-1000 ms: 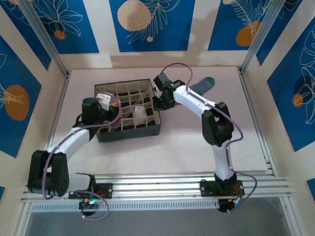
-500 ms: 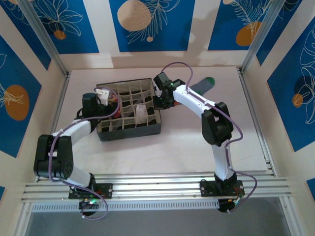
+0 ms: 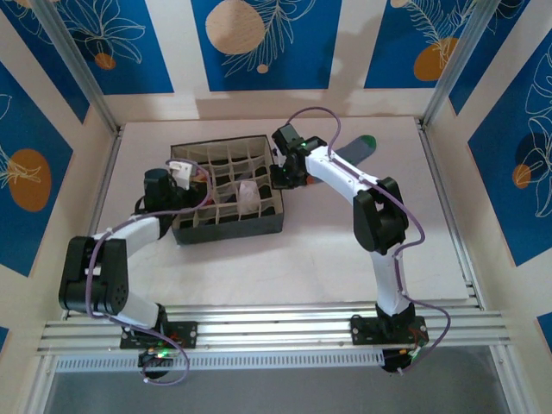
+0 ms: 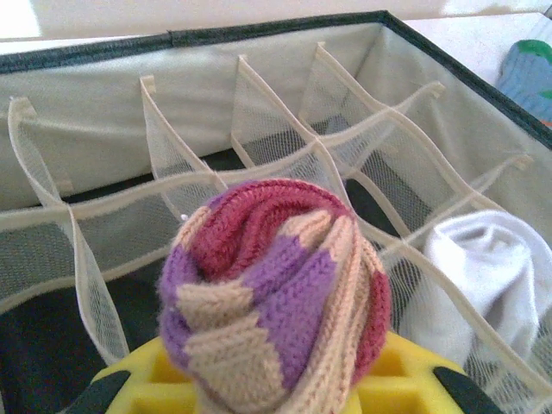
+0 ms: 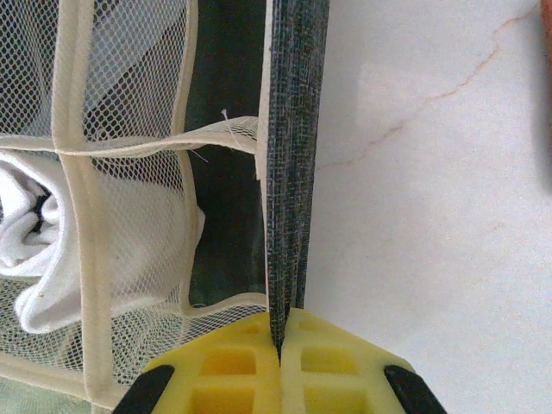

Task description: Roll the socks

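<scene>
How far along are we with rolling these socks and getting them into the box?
Done: the white sock sits rolled in a compartment of the organizer box. In hand: the left fingers hold the rolled striped sock above the dividers, while the right fingers pinch the box's wall. Left: the grey-blue sock lies flat on the table beyond the box.

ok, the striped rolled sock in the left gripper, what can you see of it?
The rolled knit sock is a tight rounded bundle of ribbed, woolly-looking fabric banded maroon, purple and peach, folds swirling inward on top. The left gripper clamps its lower part between yellow fingers. It hangs over the mesh cells of the dark-rimmed fabric organiser box; contact with the mesh is unclear.
</scene>
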### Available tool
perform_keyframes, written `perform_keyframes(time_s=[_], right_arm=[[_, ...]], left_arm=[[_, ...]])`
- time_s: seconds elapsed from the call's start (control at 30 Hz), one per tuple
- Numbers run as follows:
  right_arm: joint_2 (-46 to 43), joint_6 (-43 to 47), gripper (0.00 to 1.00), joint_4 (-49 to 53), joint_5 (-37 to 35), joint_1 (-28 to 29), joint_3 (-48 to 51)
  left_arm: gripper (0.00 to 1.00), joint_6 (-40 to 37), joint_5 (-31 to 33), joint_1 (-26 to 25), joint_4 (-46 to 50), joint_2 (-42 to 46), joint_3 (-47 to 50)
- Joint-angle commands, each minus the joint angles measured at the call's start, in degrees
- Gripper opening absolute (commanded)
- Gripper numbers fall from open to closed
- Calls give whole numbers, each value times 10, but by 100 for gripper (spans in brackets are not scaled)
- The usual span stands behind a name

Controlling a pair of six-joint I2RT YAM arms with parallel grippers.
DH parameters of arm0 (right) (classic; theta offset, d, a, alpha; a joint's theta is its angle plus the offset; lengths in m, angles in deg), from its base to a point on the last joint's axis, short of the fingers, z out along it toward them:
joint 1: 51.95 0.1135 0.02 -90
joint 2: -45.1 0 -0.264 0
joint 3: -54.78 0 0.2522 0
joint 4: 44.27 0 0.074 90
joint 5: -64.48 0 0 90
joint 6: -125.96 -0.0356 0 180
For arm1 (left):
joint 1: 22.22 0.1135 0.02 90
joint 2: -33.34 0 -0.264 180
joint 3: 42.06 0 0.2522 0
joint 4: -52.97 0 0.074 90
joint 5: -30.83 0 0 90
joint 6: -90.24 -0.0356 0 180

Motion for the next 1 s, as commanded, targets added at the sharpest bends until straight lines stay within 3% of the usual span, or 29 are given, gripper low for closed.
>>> perform_keyframes(time_s=[0.0,0.23,0.4,0.57,0.77,0.87,0.97], right_arm=[[22,-6,0,3,3,-6,-16],[24,-11,0,4,4,-10,-24],[25,-14,0,2,3,-11,-25],[21,-20,0,0,8,-19,-18],[23,-15,0,1,27,-29,-25],[23,8,0,-3,50,-34,-24],[26,35,0,5,75,-37,-28]], left_arm=[[0,-12,-23,10,-54,19,21],[0,-30,-19,13,-34,18,18],[0,-38,40,12,-7,-5,-10],[0,-41,50,6,20,-35,-47],[0,-53,101,-37,57,-35,-66],[0,-22,119,-62,69,-30,-70],[0,-11,173,-97,76,-24,-65]])
